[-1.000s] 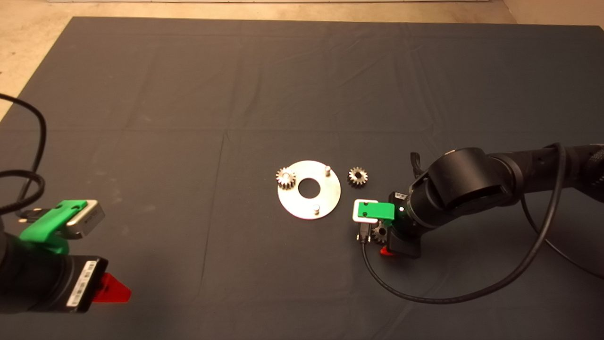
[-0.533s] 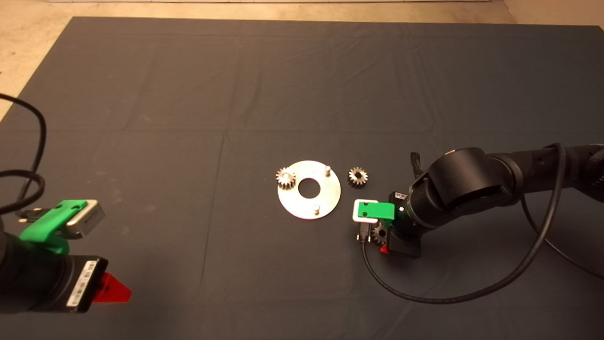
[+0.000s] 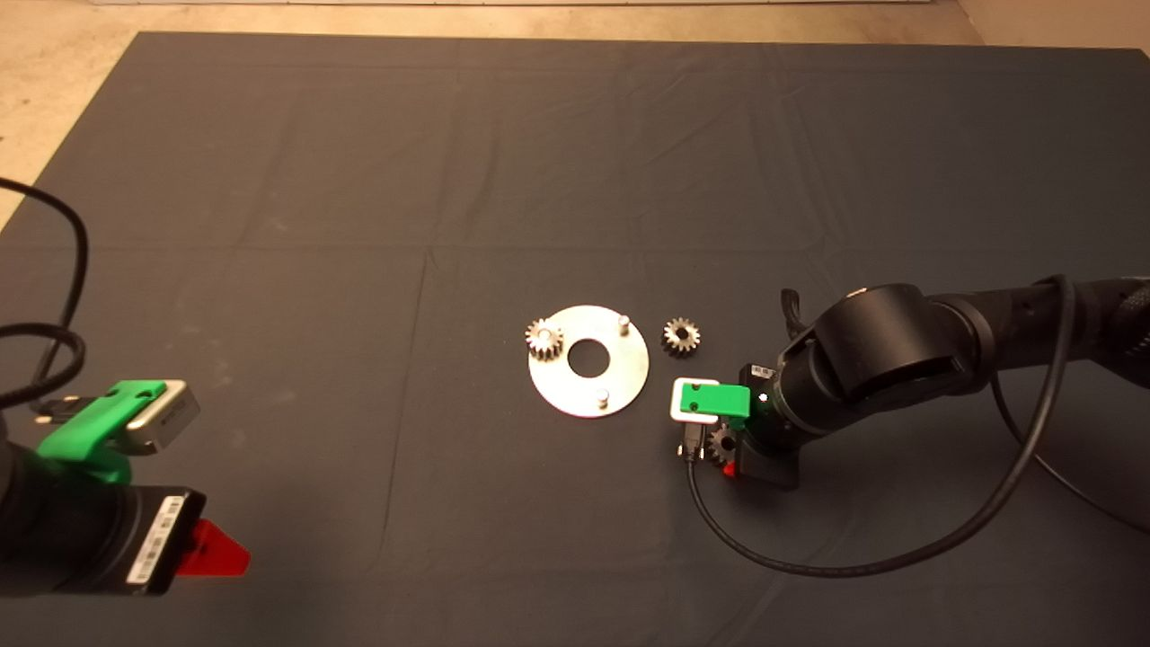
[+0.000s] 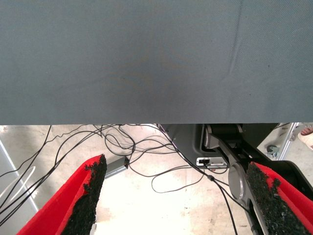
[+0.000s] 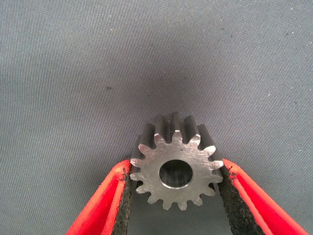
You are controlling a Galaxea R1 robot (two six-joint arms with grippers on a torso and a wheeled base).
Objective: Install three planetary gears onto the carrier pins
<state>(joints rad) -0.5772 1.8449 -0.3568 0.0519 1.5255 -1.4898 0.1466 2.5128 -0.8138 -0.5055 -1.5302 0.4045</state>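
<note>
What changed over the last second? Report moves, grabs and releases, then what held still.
The right gripper shifted slightly, its red fingers drawing in on the gear it now grips on the mat. The gear on its pin, the loose gear, the disc and the parked left gripper stayed put.

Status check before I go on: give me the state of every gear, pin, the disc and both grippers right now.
Gear on the disc's left pin: seated.
Loose gear: flat on the mat, right of the disc.
Third gear: clamped between the right gripper's pads.
Two other pins: bare, upright.
Disc: flat on the mat.
Right gripper: shut on the third gear.
Left gripper: open, parked lower left.
</note>
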